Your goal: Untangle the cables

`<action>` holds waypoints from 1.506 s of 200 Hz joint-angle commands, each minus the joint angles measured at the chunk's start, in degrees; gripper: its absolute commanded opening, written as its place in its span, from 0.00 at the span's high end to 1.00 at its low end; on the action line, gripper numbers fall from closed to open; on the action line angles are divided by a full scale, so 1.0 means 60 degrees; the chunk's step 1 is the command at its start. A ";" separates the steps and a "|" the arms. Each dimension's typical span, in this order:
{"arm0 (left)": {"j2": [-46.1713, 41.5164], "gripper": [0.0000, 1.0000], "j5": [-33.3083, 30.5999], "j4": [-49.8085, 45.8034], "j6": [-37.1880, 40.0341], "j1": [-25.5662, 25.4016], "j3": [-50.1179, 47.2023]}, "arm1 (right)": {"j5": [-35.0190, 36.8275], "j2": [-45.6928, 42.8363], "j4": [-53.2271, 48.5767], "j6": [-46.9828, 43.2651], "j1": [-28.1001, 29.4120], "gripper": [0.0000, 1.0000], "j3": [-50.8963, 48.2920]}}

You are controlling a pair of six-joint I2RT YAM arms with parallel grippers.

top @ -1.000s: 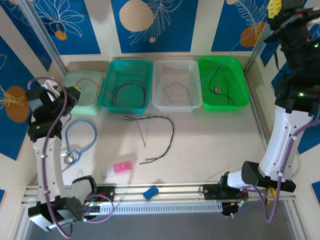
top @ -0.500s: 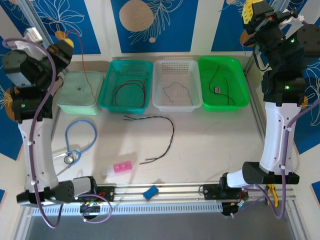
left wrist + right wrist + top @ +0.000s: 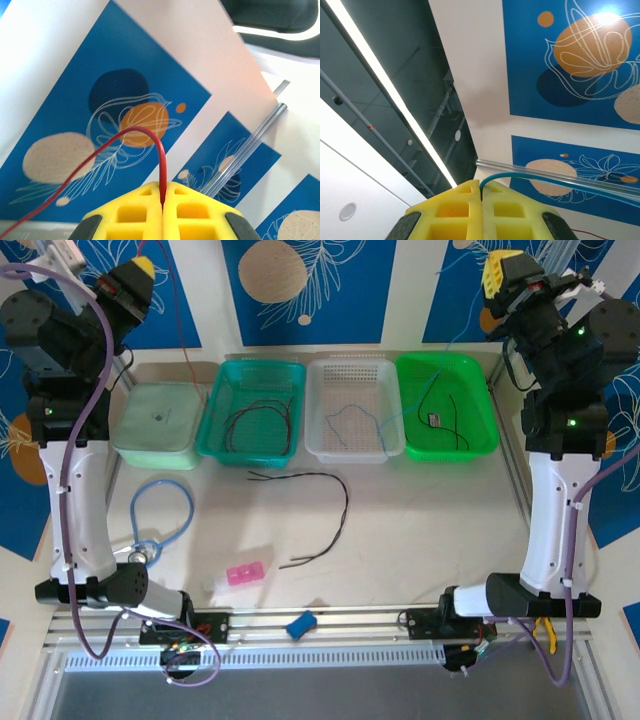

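My left gripper (image 3: 143, 268) is raised high at the back left, shut on a thin red cable (image 3: 125, 137) that leaves between its yellow fingertips (image 3: 145, 210). That red cable (image 3: 184, 345) hangs down over the right edge of the pale green box; the teal basket (image 3: 216, 400) holds red and black loops. My right gripper (image 3: 497, 265) is high at the back right, shut on a grey-blue cable (image 3: 545, 179). This cable (image 3: 383, 430) descends into the white basket (image 3: 318, 375). A black cable (image 3: 340, 505) lies loose on the table. Another black cable (image 3: 455, 415) rests in the green basket (image 3: 408, 370).
A pale green lidded box (image 3: 160, 420) stands at the back left. A light blue tube loop (image 3: 160, 515), a pink piece (image 3: 245, 573) and a blue block (image 3: 300, 623) lie nearer the front. Metal frame posts (image 3: 510, 340) flank the table.
The left arm has swung higher toward the back left, lifting the red cable with it. The right gripper has shifted slightly, still holding the grey-blue cable.
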 commanded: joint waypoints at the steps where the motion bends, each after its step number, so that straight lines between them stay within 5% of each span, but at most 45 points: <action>1: 0.0406 1.00 -0.0140 0.0416 -0.0017 -0.0110 0.1032 | 0.0186 -0.0413 0.0406 -0.0141 -0.0004 1.00 -0.0496; 149: 0.0775 1.00 -0.0721 0.0137 0.1655 -0.1049 -0.1087 | -0.0204 -0.0588 0.0416 0.0020 -0.0513 1.00 -0.0801; 198: 0.0499 1.00 -0.1228 0.0493 0.2216 -0.1133 -0.3772 | -0.0267 -0.0666 0.0504 0.0074 -0.0546 1.00 -0.0968; 301: 0.3253 1.00 -0.2113 -0.0611 0.3539 -0.2422 -0.5344 | -0.0442 -0.0930 0.0592 0.0124 -0.0634 1.00 -0.1614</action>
